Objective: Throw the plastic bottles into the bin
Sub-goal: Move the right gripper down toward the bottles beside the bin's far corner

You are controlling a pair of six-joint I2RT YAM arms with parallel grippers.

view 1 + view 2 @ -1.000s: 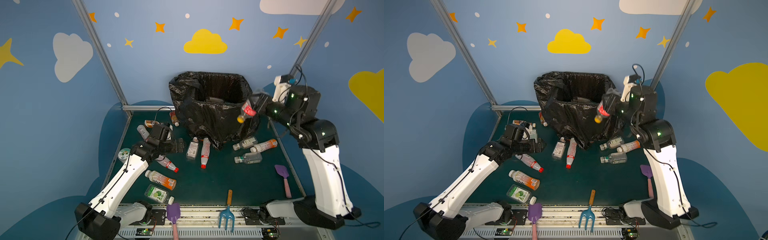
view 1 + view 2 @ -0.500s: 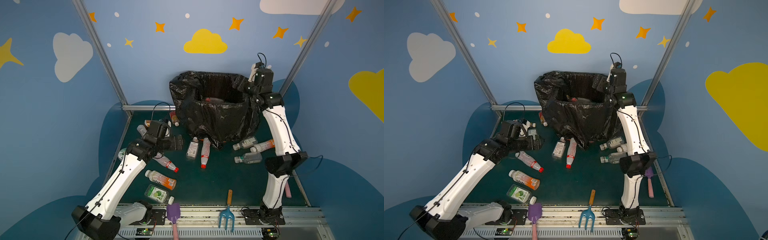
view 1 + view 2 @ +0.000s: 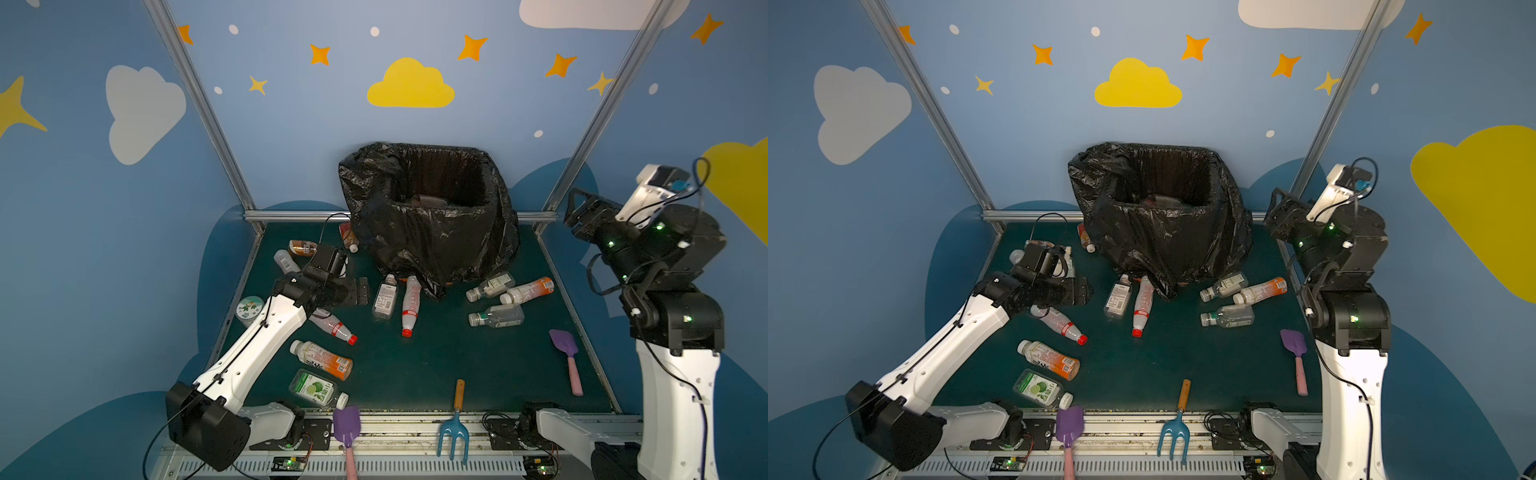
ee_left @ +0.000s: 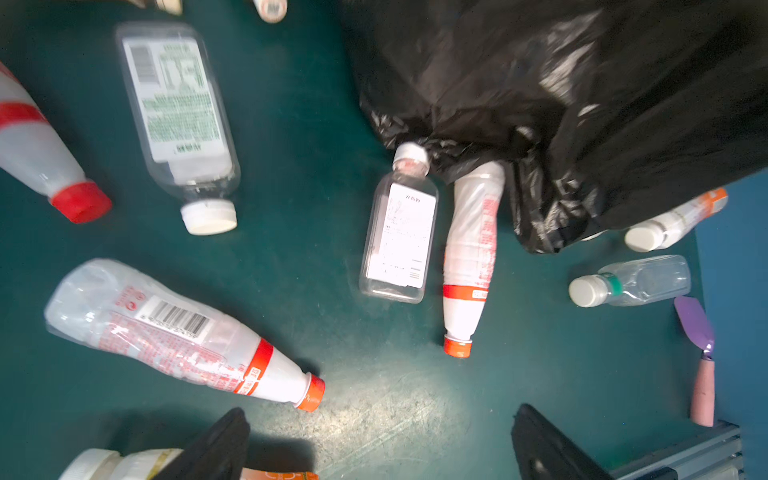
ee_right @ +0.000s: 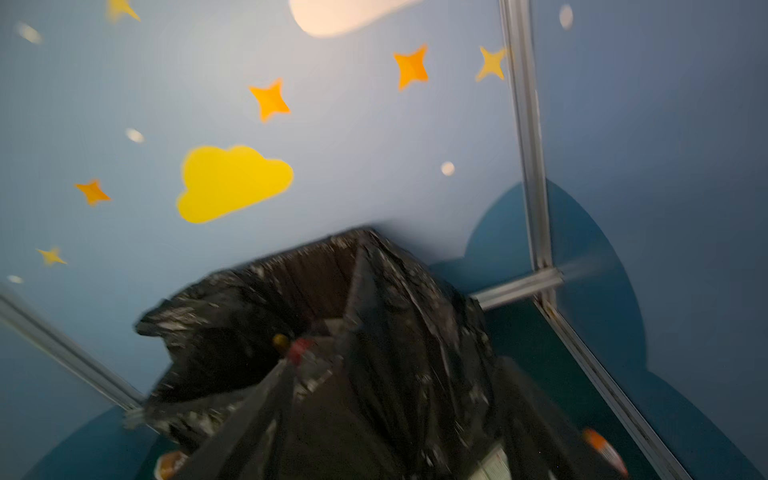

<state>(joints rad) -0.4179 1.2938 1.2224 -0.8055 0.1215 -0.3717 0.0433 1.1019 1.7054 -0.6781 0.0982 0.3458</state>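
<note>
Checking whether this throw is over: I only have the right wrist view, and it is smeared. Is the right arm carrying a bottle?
Observer: No. In a top view the right gripper stands raised, off to the right of the bin and apart from it, holding nothing.
Operator: And the left arm?
Observer: The left gripper hovers open and empty over the table, to the left of the bin.
Operator: Which bottle is nearest to it?
Observer: A red-capped bottle lies on its side, partly under that arm's wrist in a top view.
</note>
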